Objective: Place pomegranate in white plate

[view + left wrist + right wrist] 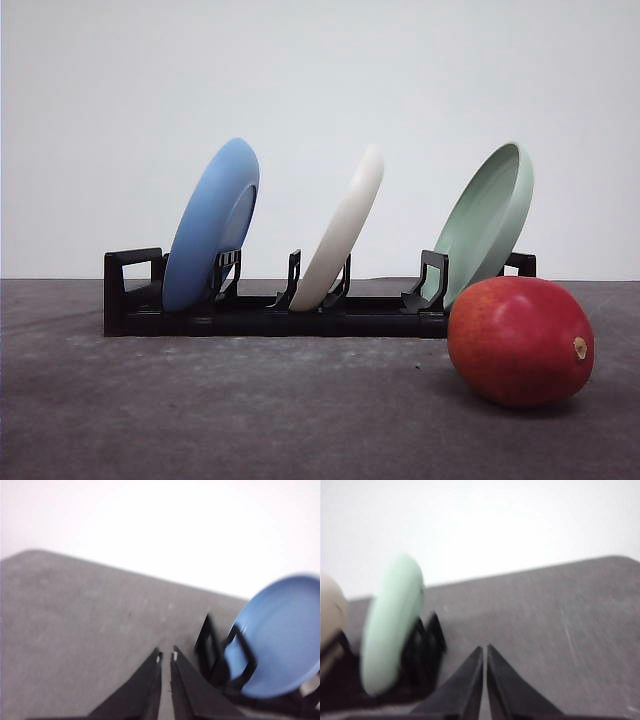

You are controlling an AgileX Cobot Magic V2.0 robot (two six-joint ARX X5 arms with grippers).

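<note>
Red and blushing orange, the pomegranate (520, 340) is lying on the table (250, 420) just beside the rack (270, 310) that is propping the white plate (342, 232) on edge, while the left gripper (166, 656) and right gripper (484, 648) are both hanging clenched and empty.

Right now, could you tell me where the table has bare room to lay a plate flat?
The dark table is bare in front of the black rack, left of the pomegranate. It is crowded at the rack's right end, where the pomegranate lies beside the pale green plate.
</note>
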